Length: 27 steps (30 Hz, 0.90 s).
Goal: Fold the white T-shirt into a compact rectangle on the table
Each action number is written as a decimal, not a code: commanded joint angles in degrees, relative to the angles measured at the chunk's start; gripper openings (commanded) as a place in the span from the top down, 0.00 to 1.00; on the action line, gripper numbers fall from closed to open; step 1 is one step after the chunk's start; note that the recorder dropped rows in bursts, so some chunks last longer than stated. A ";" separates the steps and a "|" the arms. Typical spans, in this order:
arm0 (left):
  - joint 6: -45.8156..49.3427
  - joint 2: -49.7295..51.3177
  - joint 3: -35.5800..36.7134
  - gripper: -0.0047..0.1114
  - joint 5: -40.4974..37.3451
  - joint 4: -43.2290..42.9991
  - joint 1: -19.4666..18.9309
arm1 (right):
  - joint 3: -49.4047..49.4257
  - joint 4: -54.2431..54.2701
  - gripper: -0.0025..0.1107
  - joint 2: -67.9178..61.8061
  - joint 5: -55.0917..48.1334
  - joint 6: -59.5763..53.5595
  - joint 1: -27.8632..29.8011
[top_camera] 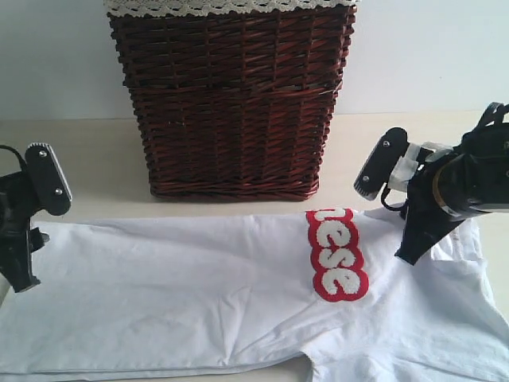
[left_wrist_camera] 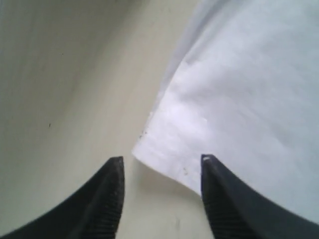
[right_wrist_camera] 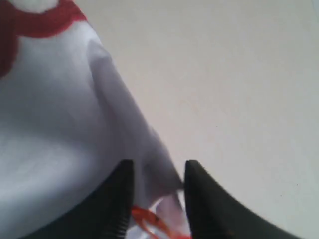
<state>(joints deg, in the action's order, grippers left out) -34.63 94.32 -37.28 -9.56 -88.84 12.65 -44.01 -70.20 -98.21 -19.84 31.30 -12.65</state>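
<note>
The white T-shirt [top_camera: 199, 294] lies spread across the table [top_camera: 95, 159], with one part folded over so the red-and-white letters [top_camera: 338, 253] face up. My left gripper [top_camera: 24, 278] stands open at the shirt's left edge. In the left wrist view a shirt corner [left_wrist_camera: 164, 154] lies flat between the fingertips of the left gripper [left_wrist_camera: 162, 160], touching neither. My right gripper [top_camera: 412, 253] is at the shirt's far right edge. In the right wrist view a bunched ridge of white fabric [right_wrist_camera: 149, 149] runs into the right gripper [right_wrist_camera: 158, 167], whose jaws are open, with a red scrap showing behind.
A dark brown wicker basket [top_camera: 231, 103] with a lace-trimmed liner [top_camera: 231, 6] stands at the back centre, just beyond the shirt. A pale wall [top_camera: 48, 56] rises behind the table. Bare cream tabletop shows on both sides of the basket.
</note>
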 commanded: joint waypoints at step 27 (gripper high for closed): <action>-31.75 -9.79 1.77 0.65 39.23 -11.11 31.01 | -0.79 58.65 0.98 19.57 -23.36 -19.87 0.31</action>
<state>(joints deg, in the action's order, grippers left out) -65.80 82.62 -35.70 31.01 -98.76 37.47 -44.74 -14.08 -79.08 -39.96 13.85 -12.65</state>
